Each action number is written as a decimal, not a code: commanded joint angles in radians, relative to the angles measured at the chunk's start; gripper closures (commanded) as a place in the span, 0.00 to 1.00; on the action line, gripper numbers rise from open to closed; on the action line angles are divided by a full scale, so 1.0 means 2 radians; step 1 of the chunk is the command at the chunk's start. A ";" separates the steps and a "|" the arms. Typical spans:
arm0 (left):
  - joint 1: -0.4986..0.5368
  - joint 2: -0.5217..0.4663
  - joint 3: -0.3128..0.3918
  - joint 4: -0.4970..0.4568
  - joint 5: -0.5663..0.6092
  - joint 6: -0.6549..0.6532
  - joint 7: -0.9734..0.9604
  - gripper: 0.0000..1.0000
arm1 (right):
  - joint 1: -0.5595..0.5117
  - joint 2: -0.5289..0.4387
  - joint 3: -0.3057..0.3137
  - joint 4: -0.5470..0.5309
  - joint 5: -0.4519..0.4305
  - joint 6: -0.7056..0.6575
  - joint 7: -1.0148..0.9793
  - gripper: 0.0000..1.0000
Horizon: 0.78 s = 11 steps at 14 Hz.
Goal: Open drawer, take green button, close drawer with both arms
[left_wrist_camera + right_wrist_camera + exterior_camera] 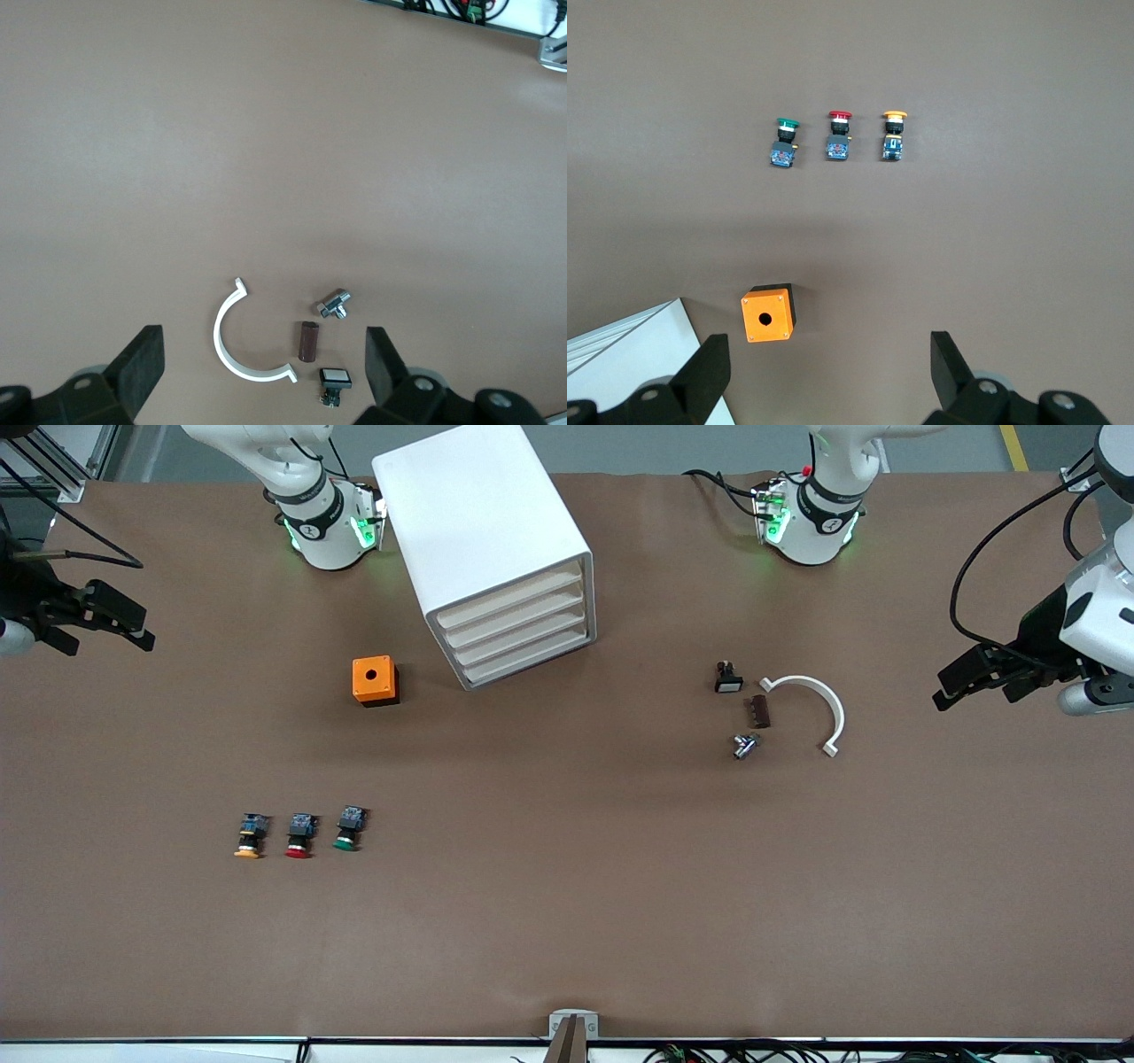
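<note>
All four drawers (518,633) sit shut in the white cabinet (483,531). The green button (347,829) lies beside red (300,836) and yellow-orange (251,837) ones, nearer the front camera than the orange box (375,680). Left gripper (961,682) and right gripper (106,620) hang spread at the table's ends.

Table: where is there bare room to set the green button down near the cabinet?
Bare brown table lies in front of the cabinet, between the orange box and the white curved bracket. It is crowded around the bracket's small parts and at the three-button row with the green button.
</note>
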<state>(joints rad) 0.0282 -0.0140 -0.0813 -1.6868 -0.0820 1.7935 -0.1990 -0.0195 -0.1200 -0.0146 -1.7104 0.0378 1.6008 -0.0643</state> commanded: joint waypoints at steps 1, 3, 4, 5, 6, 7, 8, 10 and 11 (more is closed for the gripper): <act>0.013 0.005 -0.003 0.016 0.013 -0.005 0.005 0.00 | -0.009 -0.013 0.006 -0.012 0.008 0.002 -0.008 0.00; 0.010 0.015 -0.004 0.034 0.023 -0.009 0.004 0.00 | -0.009 -0.013 0.006 -0.012 0.006 0.001 -0.008 0.00; 0.009 0.015 -0.004 0.036 0.023 -0.012 0.004 0.00 | -0.009 -0.013 0.006 -0.012 0.006 0.001 -0.008 0.00; 0.008 0.014 -0.005 0.039 0.023 -0.016 0.004 0.00 | -0.009 -0.013 0.006 -0.012 0.003 0.001 -0.007 0.00; 0.008 0.013 -0.006 0.042 0.023 -0.022 0.004 0.00 | -0.008 -0.013 0.007 -0.012 0.001 0.002 -0.007 0.00; 0.009 0.014 -0.006 0.051 0.023 -0.035 0.004 0.00 | -0.008 -0.013 0.007 -0.012 0.000 0.002 -0.007 0.00; 0.008 0.014 -0.007 0.059 0.023 -0.040 0.004 0.00 | -0.008 -0.013 0.007 -0.012 0.000 0.003 -0.007 0.00; 0.007 0.014 -0.007 0.066 0.023 -0.040 0.004 0.00 | -0.007 -0.013 0.007 -0.012 -0.004 0.003 -0.005 0.00; 0.006 0.015 -0.007 0.072 0.023 -0.040 0.004 0.00 | -0.007 -0.013 0.007 -0.012 -0.005 0.003 -0.005 0.00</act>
<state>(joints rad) 0.0434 0.0011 -0.0898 -1.5888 -0.0621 1.7400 -0.1981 -0.0195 -0.1204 -0.0127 -1.7129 0.0357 1.6005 -0.0662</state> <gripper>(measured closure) 0.000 0.000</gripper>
